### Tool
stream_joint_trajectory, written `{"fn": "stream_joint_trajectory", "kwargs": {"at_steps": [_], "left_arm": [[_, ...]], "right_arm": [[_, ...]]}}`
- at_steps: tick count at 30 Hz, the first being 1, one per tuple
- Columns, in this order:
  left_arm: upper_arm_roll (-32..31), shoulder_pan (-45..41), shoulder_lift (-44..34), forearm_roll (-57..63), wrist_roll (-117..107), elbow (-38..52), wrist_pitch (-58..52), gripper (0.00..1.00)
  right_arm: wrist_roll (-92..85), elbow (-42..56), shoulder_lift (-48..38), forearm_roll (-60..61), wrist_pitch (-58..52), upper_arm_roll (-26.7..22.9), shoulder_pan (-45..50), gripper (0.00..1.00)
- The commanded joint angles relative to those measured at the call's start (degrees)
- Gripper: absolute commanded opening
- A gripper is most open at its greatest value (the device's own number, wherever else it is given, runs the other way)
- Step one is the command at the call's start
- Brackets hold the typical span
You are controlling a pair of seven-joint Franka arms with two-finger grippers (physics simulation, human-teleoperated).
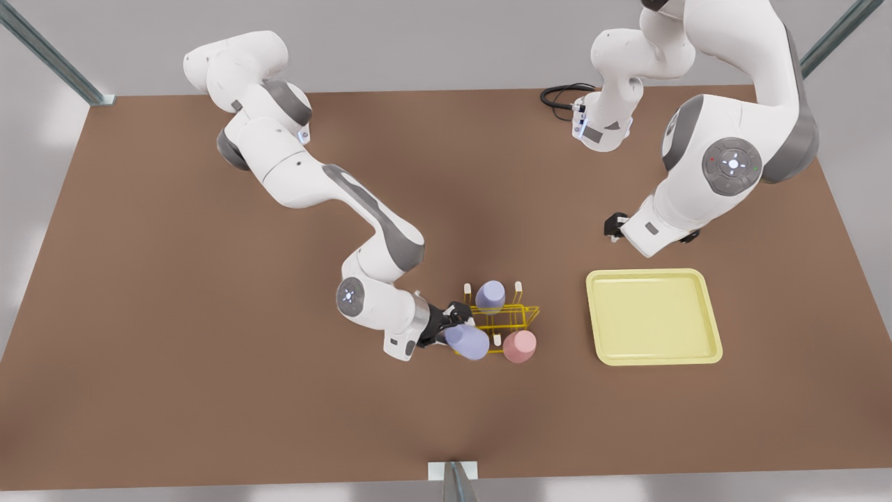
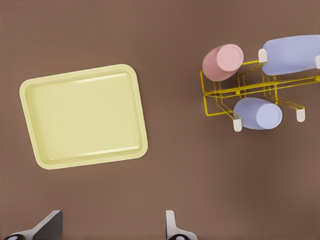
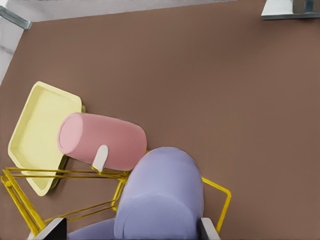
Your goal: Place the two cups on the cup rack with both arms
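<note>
The right gripper (image 1: 456, 325) is open around a lavender cup (image 1: 468, 341) at the rack (image 1: 512, 319) beside the pink cup (image 1: 520, 346); seat it squarely before backing away. The left gripper (image 2: 112, 227) waits spread above the table

2 lavender cups (image 1: 490, 295), 1 pink cup (image 1: 520, 346), 1 rack (image 1: 512, 317), 1 tray (image 1: 654, 317)

You see a pink cup (image 1: 519, 346), two lavender cups (image 1: 490, 295), a bright yellow rack (image 1: 512, 318), a pale yellow tray (image 1: 653, 317), and a brown table (image 1: 174, 314).
</note>
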Motion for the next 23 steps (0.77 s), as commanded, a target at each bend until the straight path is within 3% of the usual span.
{"fn": "stream_joint_trajectory", "kwargs": {"at_steps": [1, 5, 6, 7, 8, 9, 10, 11, 13, 16, 18, 23], "left_arm": [[0.0, 0.0, -0.1, 0.1, 0.4, 0.0, 0.0, 1.00], [0.0, 0.0, -0.1, 0.2, 0.5, 0.0, 0.0, 1.00], [0.0, 0.1, -0.1, 0.2, 0.6, 0.0, 0.0, 1.00], [0.0, 0.0, -0.1, 0.2, 0.8, 0.0, -0.1, 1.00], [0.0, 0.1, -0.2, 0.2, 0.7, 0.1, -0.1, 1.00], [0.0, 0.0, -0.2, 0.2, 0.7, 0.1, -0.2, 1.00], [0.0, 0.1, -0.2, 0.2, 0.9, 0.1, -0.2, 1.00], [0.0, 0.0, -0.2, 0.2, 0.8, 0.1, -0.2, 1.00], [0.0, 0.1, -0.2, 0.3, 1.0, 0.2, -0.1, 1.00], [-0.1, 0.1, -0.2, 0.3, 1.0, 0.1, -0.3, 1.00], [0.0, 0.3, -0.1, 0.2, 0.6, 0.0, -0.6, 1.00], [-0.1, 0.2, -0.2, 0.2, 0.5, 0.1, -0.7, 1.00]], "right_arm": [[0.5, 0.4, -0.1, 0.1, 0.1, 0.2, 0.0, 0.98], [0.6, 1.7, -1.9, 0.9, -4.9, 0.4, -1.2, 0.98], [0.8, 2.1, -3.6, 1.1, -8.8, 0.4, -2.3, 0.98], [2.6, 1.5, -9.1, 0.3, -20.5, -0.4, -5.1, 0.98], [8.3, -0.1, -15.7, -9.3, -39.2, -5.7, -7.0, 0.99], [11.5, -5.3, -18.8, -33.1, -52.3, -6.0, -6.2, 1.00], [8.7, -5.9, -18.5, -37.6, -55.3, -12.0, -9.0, 1.00], [-0.2, -5.0, -18.7, -36.8, -55.1, -14.6, -13.8, 1.00], [-15.8, -4.0, -24.9, -32.4, -55.3, -13.6, -23.0, 1.00], [-16.0, -10.7, -38.8, -28.7, -57.5, -14.1, -23.9, 1.00], [-15.6, -19.5, -46.3, -23.1, -56.8, -18.9, -23.0, 1.00], [-15.4, -21.9, -48.4, -22.8, -56.1, -19.1, -23.3, 1.00]]}}
